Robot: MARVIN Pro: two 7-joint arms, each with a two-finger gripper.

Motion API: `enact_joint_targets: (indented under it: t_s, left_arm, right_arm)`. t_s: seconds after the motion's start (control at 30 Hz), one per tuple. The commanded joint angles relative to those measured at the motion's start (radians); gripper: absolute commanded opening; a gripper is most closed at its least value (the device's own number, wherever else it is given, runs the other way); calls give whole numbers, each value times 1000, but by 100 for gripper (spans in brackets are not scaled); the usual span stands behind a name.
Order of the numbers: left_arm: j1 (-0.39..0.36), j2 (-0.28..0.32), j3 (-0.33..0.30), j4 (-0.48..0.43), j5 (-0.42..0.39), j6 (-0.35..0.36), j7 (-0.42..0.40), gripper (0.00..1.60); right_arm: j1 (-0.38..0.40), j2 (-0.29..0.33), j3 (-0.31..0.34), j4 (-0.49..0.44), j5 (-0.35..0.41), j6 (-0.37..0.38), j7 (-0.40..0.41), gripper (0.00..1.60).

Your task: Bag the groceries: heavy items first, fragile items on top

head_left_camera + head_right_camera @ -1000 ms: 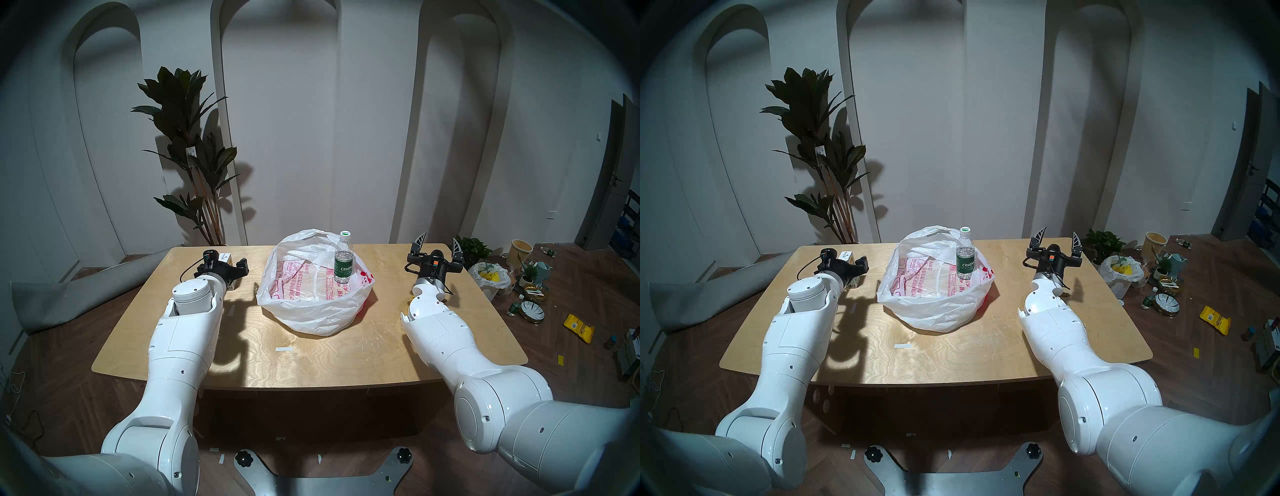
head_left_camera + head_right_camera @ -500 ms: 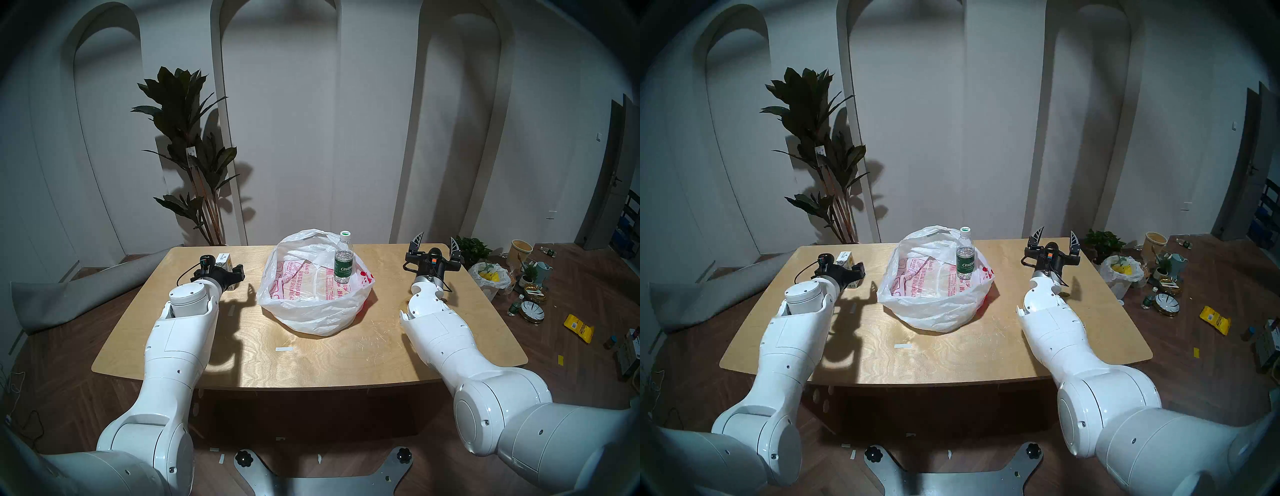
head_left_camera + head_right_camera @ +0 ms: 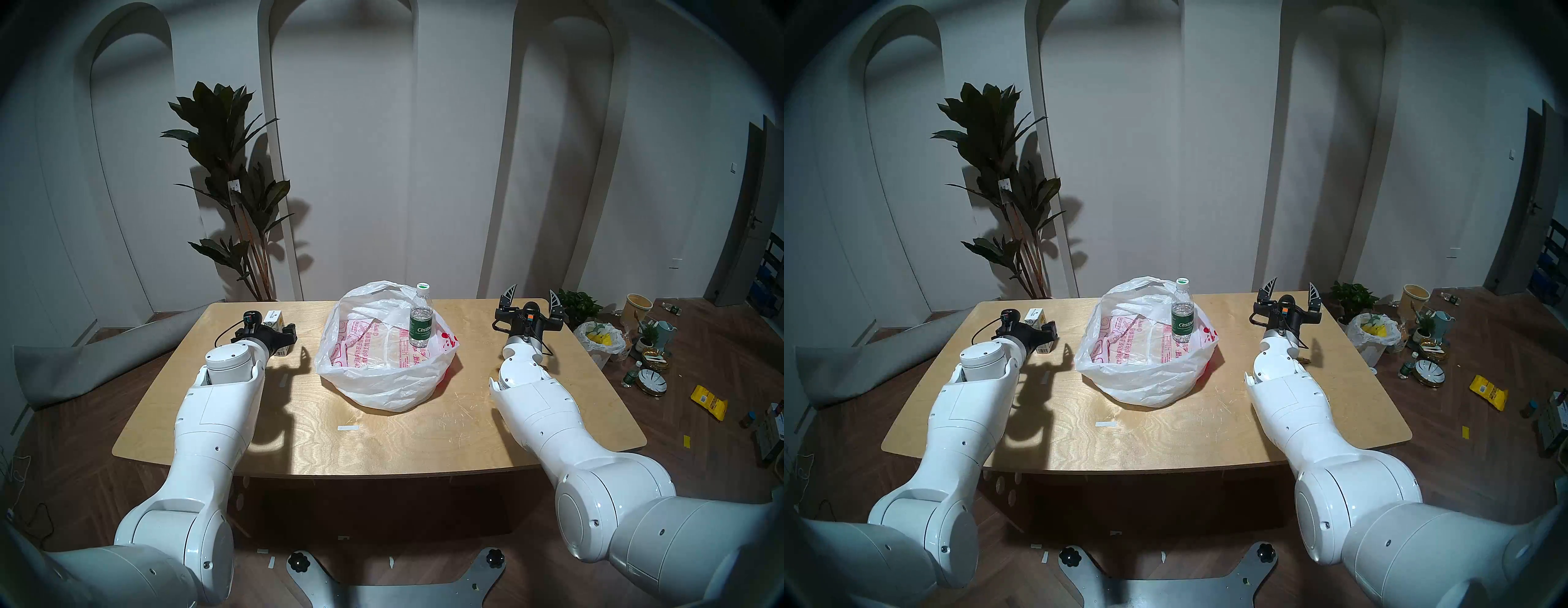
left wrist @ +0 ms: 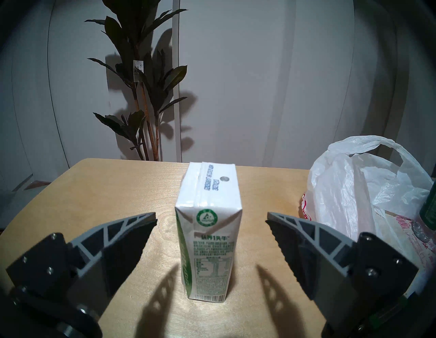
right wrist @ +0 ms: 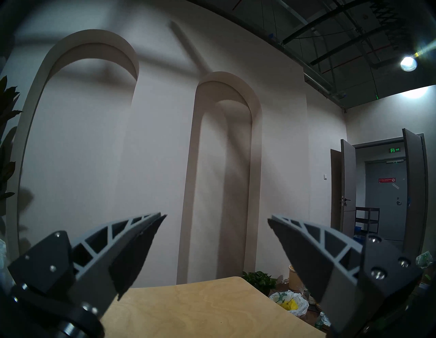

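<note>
The left hand (image 4: 211, 218) was spread wide, low over the desk (image 4: 118, 188), with the drink carton (image 4: 208, 236) standing upright between its two fingers (image 4: 127, 238) and a clear gap of bare wood on either side, so neither finger touched it. In the head view that same hand (image 3: 278, 337) sat over the desk's far left part, the carton (image 3: 275, 329) partly hidden behind the wrist. Just to the right of this hand lay the bag (image 4: 358, 188), its mouth open and its handle loop raised; seen from the head camera the bag (image 3: 382, 378) rested mid-desk with red print showing on its inner wall. The water bottle (image 3: 421, 316) stood upright at the bag's far right side, its white cap above the rim; whether its base was inside the bag or just behind it could not be told. The right hand (image 3: 531, 303) was also spread, holding nothing, raised above the desk's far right part with fingers pointing upward, well apart from the bag. Its wrist camera showed the open hand (image 5: 217, 218) against the arched wall (image 5: 165, 141) beyond.
</note>
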Motion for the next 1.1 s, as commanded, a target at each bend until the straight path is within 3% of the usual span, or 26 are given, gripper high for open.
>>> enact_joint_targets:
  t_s: [0.0, 0.1, 0.13, 0.2, 0.23, 0.7, 1.07]
  left_arm:
    - [-61, 10, 4, 4, 6, -13, -2, 109]
    - [-64, 10, 6, 16, 11, -15, -4, 89]
    - [-63, 10, 7, 20, 12, -15, -5, 72]
    - [-63, 9, 9, 30, 15, -16, -6, 10]
    - [-62, 9, 10, 32, 15, -17, -7, 0]
    - [-90, 13, 23, 52, 28, -43, -20, 0]
    - [-142, 8, 48, 16, 40, -62, -38, 0]
  right_arm:
    - [2, 2, 3, -46, 5, 13, 4, 160]
    - [-1, 2, 4, -56, 8, 24, 9, 160]
    - [-2, 2, 4, -59, 9, 27, 10, 160]
    - [-5, 2, 5, -67, 11, 35, 14, 160]
    - [-6, 2, 5, -70, 12, 38, 15, 160]
    - [-25, 2, 13, -132, 28, 94, 36, 160]
    - [-43, 2, 22, -185, 42, 140, 52, 160]
